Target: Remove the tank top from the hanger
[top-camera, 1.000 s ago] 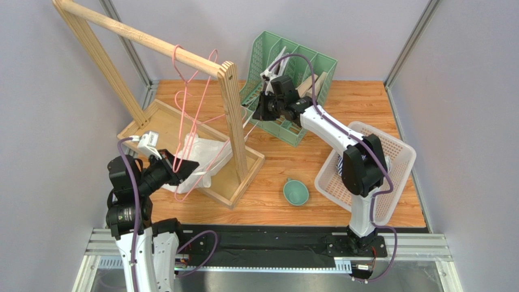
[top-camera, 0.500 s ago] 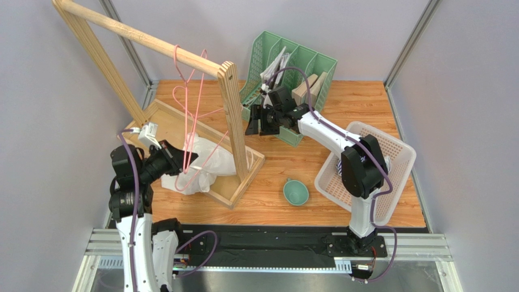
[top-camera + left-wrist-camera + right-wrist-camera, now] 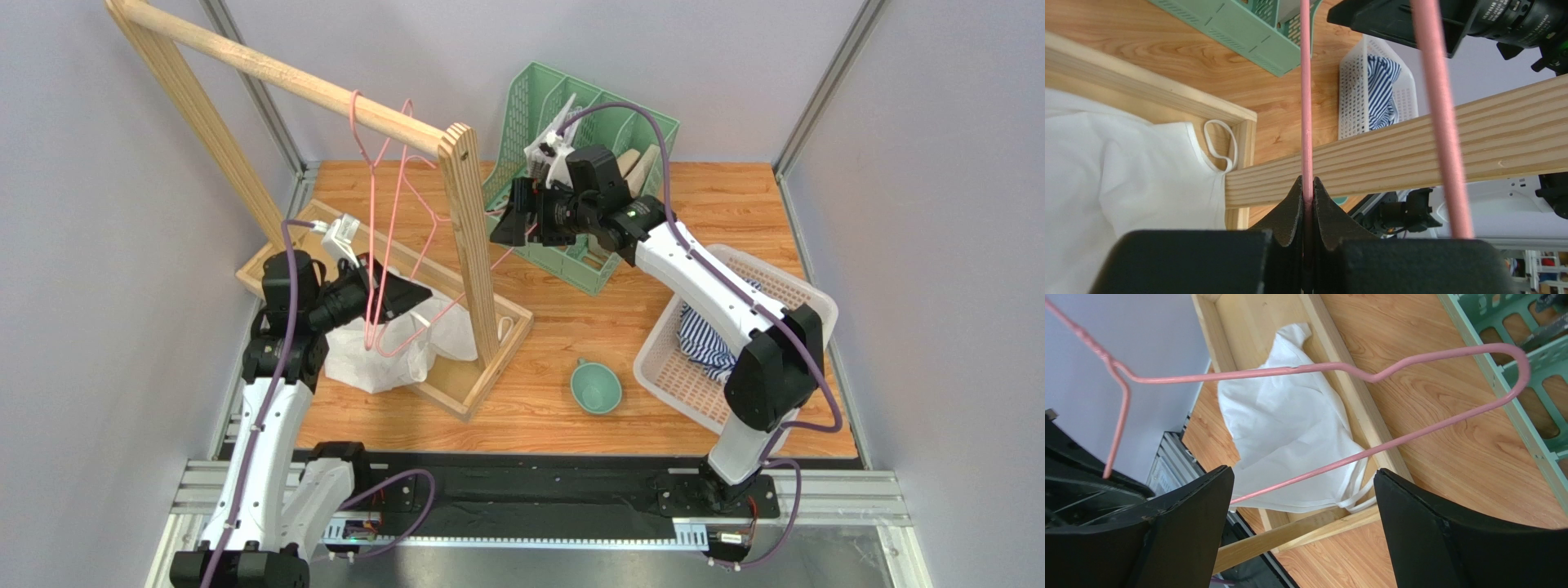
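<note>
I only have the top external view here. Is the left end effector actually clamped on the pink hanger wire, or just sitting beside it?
Observer: Clamped. The left wrist view shows the left end effector shut on the pink hanger, with the wire pinched between its fingertips.
Operator: And the right one, is it holding anything?
Observer: No. In the right wrist view the right end effector is open, jaws wide apart, nothing touching them.
Operator: Is a strap hooked on the wire?
Observer: The left wrist view shows one strap loop of the tank top lying against the wooden tray rim with no wire through it. I cannot tell about the other strap.
</note>
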You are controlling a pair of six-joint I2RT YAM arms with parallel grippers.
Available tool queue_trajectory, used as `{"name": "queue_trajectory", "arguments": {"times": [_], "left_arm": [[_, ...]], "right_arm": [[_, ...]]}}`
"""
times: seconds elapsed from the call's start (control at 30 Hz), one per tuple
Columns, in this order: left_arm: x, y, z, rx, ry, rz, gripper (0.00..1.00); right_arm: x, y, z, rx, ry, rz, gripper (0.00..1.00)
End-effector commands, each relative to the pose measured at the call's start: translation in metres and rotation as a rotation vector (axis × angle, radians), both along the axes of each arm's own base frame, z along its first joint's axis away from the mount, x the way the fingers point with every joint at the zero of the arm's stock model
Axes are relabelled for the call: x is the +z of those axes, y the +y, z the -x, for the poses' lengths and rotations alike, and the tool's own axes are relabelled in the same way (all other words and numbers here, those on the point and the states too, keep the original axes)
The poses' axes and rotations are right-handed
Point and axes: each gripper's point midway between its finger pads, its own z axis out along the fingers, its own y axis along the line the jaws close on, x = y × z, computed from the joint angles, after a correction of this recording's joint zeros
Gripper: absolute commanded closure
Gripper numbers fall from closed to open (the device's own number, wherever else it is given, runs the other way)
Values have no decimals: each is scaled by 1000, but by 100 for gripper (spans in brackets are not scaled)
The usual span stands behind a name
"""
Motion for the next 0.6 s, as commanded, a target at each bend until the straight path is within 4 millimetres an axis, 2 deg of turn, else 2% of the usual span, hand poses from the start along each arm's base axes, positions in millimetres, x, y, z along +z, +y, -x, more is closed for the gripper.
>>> {"name": "queue_trajectory", "arguments": {"times": [0.0,0.03,0.07,0.1,0.17,0.2,0.27,0.3,0.33,0.37,0.43,0.5,0.53,0.57], "left_arm": [[30,-5,-8,-17,-126,33,100],[30,-5,-9,-22,-132,36,100],[30,-6,-8,-29,-135,41,100],[30,-8,-6,-44,-134,51,100],[28,-10,-6,-60,-125,56,100],[26,-16,-2,-102,-114,62,100],[24,-21,2,-137,-94,66,100],[22,-21,1,-145,-88,61,100],[21,-21,1,-145,-79,59,100],[20,-21,1,-147,-76,54,100],[19,-21,0,-149,-73,47,100],[18,-22,0,-154,-66,47,100],[19,-22,1,-155,-66,47,100],[20,-22,2,-160,-67,49,100]], "right_arm": [[72,3,8,30,-111,-142,9],[80,3,8,29,-120,-159,10],[86,9,17,74,-126,-182,12],[102,11,23,101,-195,-204,12],[108,15,31,115,-265,-186,13],[117,15,34,133,-333,-179,13],[121,18,32,156,-392,-191,15],[122,19,30,166,-408,-190,16],[111,26,23,193,-411,-160,17],[119,31,29,248,-423,-173,19],[108,43,22,303,-432,-164,20],[110,52,23,354,-440,-178,23],[96,59,17,369,-416,-168,23],[101,63,18,389,-422,-180,25]]}}
